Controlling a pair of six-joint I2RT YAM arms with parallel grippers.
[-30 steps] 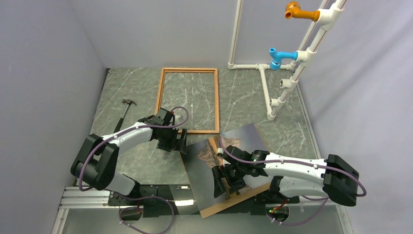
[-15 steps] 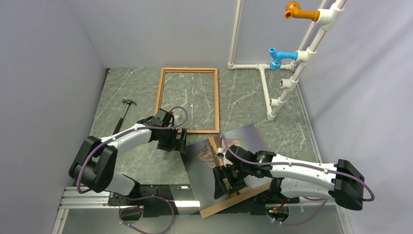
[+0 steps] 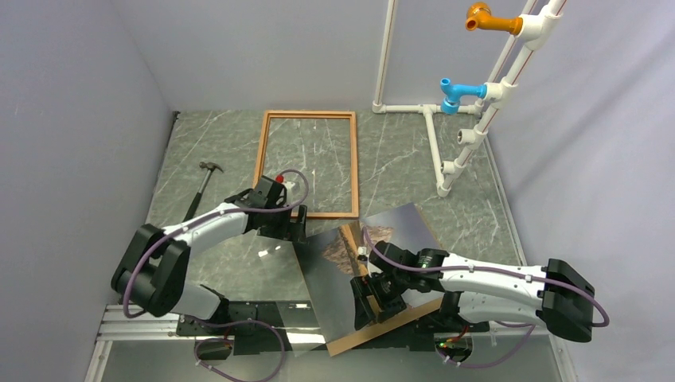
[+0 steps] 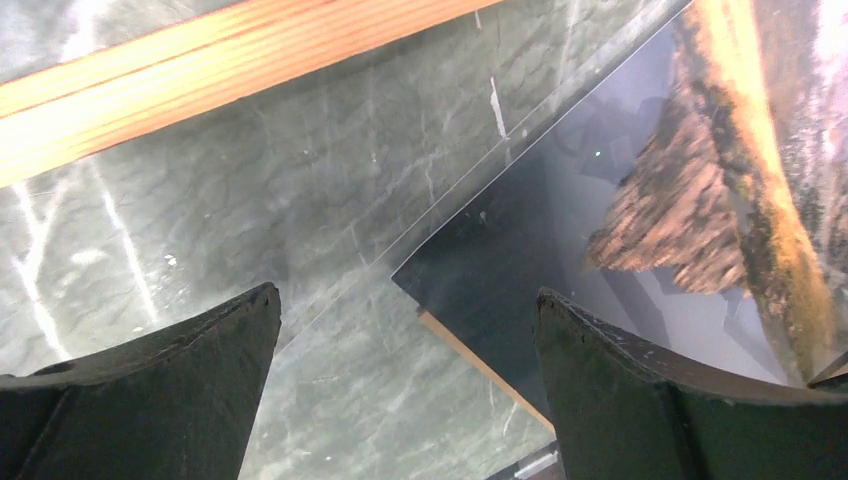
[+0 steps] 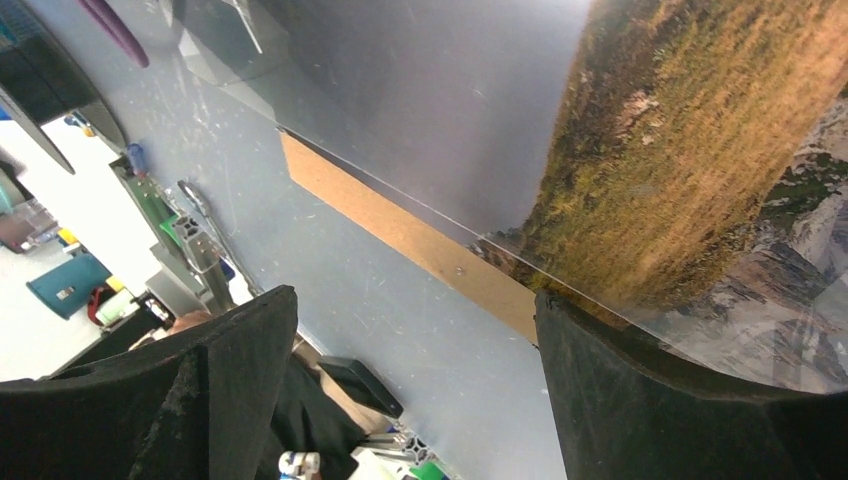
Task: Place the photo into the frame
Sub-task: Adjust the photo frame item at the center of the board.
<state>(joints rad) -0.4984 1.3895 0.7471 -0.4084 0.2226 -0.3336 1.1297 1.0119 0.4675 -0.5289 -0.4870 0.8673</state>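
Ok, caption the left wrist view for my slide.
Open left hand above the table, photo corner ahead, wooden frame beyond.

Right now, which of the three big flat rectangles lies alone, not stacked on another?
The wooden frame, an open outline with bare table showing inside it. The photo lies on top of the brown board, nearer the arms' bases.

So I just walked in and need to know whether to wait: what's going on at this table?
Two robot arms are set to put the photo in the frame. The frame lies empty farther back on the table. The photo lies face up on a brown backing board at the near edge. The left pincer, over the photo's left corner, and the right pincer, at its near edge, are both open and hold nothing.
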